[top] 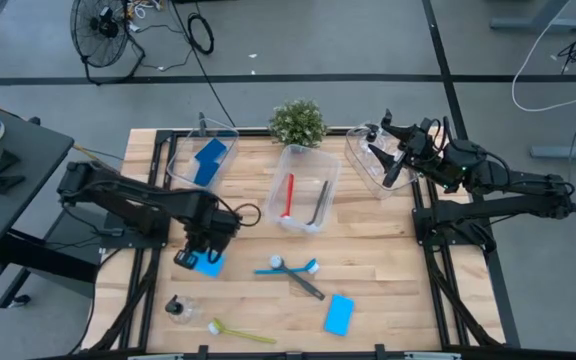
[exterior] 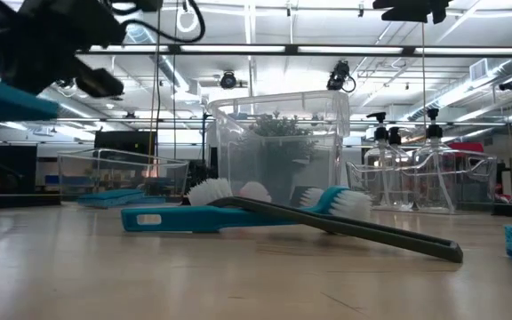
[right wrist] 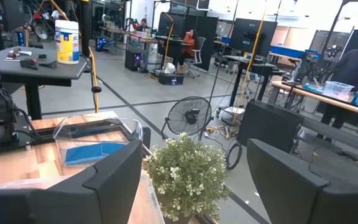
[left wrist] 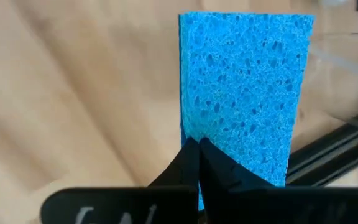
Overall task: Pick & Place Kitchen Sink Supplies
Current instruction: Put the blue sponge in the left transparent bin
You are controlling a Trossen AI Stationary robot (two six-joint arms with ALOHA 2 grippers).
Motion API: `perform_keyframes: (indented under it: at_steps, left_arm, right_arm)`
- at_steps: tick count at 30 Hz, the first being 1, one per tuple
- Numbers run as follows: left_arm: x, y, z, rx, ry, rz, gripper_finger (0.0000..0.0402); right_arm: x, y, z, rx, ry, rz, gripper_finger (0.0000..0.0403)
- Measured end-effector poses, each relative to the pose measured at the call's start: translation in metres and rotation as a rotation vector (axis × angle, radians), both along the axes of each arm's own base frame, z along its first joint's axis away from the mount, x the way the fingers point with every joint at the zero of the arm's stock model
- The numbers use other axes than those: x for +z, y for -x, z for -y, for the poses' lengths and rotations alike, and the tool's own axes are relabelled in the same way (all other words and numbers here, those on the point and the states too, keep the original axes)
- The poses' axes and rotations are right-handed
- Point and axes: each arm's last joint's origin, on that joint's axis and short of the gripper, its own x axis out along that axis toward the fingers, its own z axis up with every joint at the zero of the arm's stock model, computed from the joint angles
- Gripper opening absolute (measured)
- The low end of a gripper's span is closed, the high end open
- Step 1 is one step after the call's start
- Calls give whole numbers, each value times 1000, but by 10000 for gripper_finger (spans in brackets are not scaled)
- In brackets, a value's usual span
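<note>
Blue sponge (left wrist: 244, 87) is pinched in our left claw (top: 196, 257), fingers pressed tight on its edge, lifted off the bench (top: 388, 270) near the left side. Looks like we're mid-carry, so next it needs moving over the left bin (top: 180, 160) where another sponge (top: 209, 158) sits, then letting go. Right claw (top: 393, 165) hangs spread over the right bin (top: 360, 160). How high the sponge rides is hard to tell.
</note>
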Motion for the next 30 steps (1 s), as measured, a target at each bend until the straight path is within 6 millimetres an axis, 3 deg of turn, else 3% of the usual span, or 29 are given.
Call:
perform_keyframes:
  at_steps: [9,18,30]
  left_arm:
    - [37,11,-31,100,-169,134,0]
    - [61,9,-80,302,-437,222,0]
    - [71,30,-151,618,-755,137,1]
  right_arm:
    - [-1,-2,0,0,-1,-6,292]
    - [-2,-6,1,0,-8,-15,292]
    - [-4,-8,1,0,-11,-23,292]
